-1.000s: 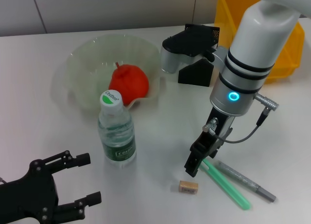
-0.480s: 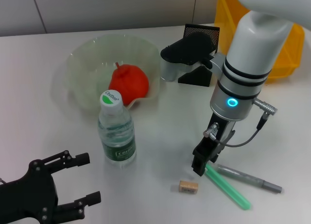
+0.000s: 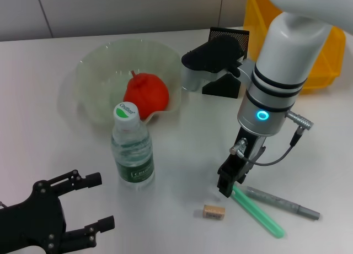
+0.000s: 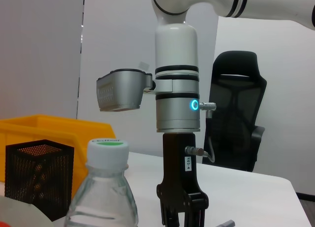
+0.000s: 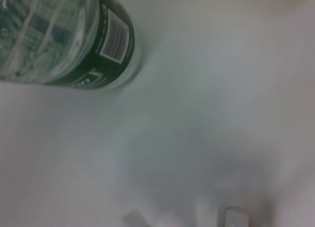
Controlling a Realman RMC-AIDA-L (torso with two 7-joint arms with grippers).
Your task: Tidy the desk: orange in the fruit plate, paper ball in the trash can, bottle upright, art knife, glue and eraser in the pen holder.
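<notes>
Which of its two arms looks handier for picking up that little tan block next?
Probably the right. The right gripper hangs just above the desk beside the eraser, while the left gripper sits open at the near edge, left of the bottle.

White table (image 3: 49, 61) carries: green ruffled glass plate (image 3: 96, 108) at back-left, w/ orange (image 3: 146, 93) inside it; bottle (image 3: 132, 150) upright just in front of plate; black mesh pen holder (image 3: 229, 38) at back, partly hidden by right arm; yellow trash can (image 3: 259, 14) at back-right edge. Near front, right of centre: tan eraser (image 3: 213, 211) flat on table, green pen-like stick (image 3: 259, 214) just beside it, grey pen-like item (image 3: 282, 202) next to that, the two close at one end and spreading apart.
</notes>
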